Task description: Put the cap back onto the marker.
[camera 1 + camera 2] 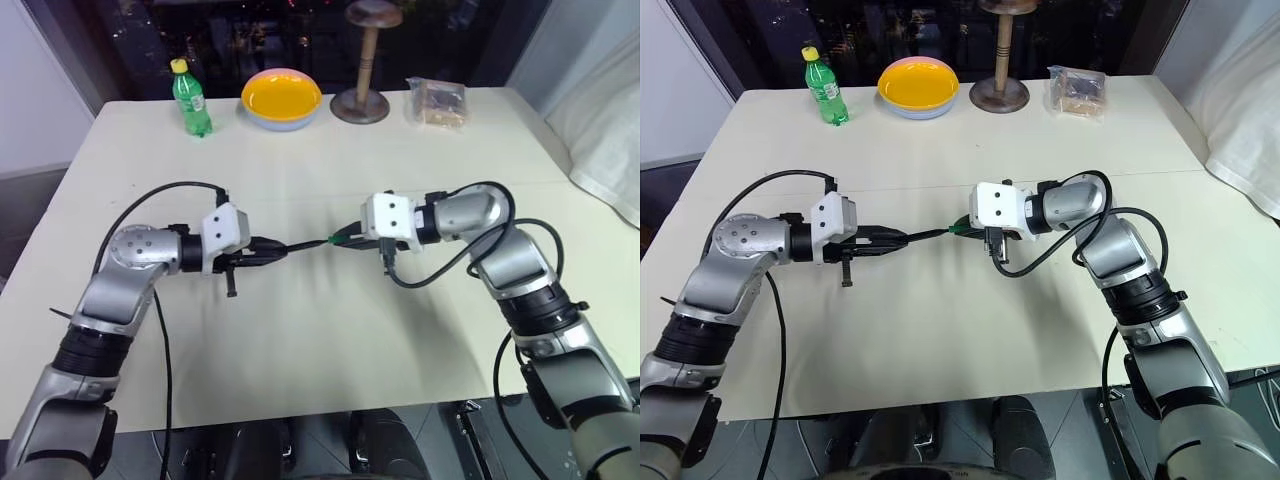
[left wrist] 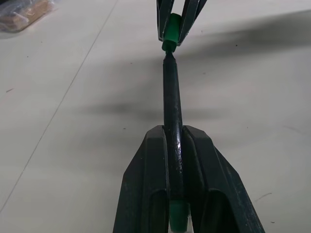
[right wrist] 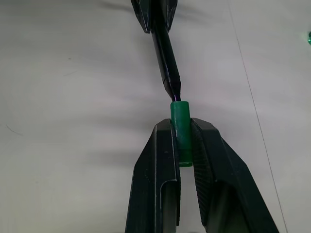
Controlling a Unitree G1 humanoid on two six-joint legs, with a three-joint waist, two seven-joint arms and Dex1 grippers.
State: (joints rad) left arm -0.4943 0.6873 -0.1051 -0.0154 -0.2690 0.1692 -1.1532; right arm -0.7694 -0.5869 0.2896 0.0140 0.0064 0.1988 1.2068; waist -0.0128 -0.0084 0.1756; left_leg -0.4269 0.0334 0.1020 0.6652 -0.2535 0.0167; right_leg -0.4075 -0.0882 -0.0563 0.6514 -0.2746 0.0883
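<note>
Above mid-table, marker (image 2: 172, 104) clamped in left gripper (image 1: 268, 250), tip at 3 o'clock just meeting mouth of cap (image 3: 181, 126) pinched in right gripper (image 1: 343, 238).

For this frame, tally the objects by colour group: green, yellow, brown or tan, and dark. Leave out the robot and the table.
Green: 2, the cap and the soda bottle.
Yellow: 1, the bowl.
Brown or tan: 2, the wooden stand and the bagged snack.
Dark: 1, the marker.
Total: 6.
</note>
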